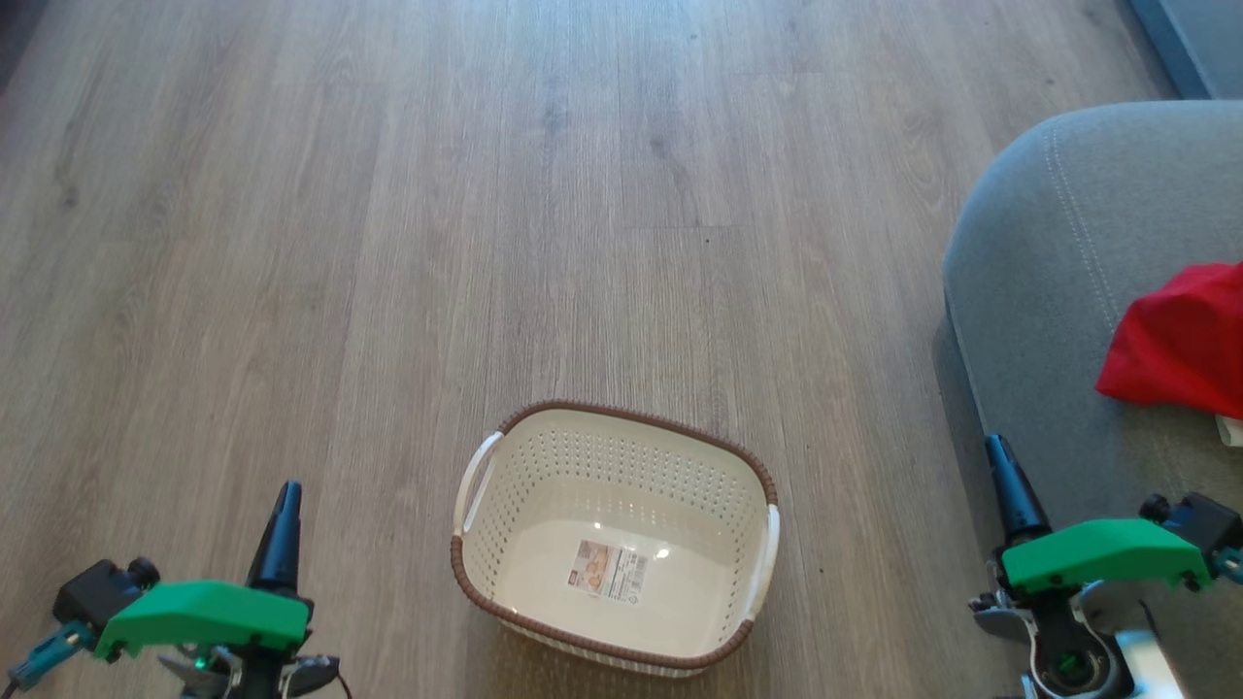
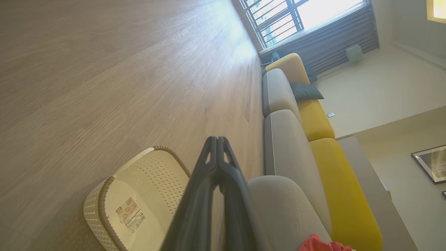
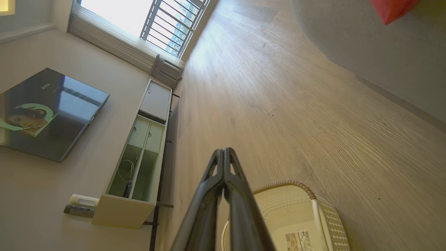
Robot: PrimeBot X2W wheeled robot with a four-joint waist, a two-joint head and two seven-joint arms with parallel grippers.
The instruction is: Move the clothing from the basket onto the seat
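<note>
basket [image 1: 636,416]: on floor [image 1: 388,194], between both grippers, empty; label bare on bottom.
clothing [image 1: 1180,338]: red heap on seat [image 1: 1058,252], at right, well apart from basket.
right gripper [image 1: 995,447]: fingers pressed together, holding nothing, beside seat edge; clothing lies ahead and to its right.
left gripper [image 1: 288,491]: fingers pressed together, empty, left of basket.
finding: right arm nearer clothing; clothing still left to transfer; task judged incomplete.

Bare floor [image 1: 388,243] spans the upper and left frame, open to pass. The basket [image 1: 602,466] stands at lower centre; the seat [image 1: 1049,291] walls off the right.
</note>
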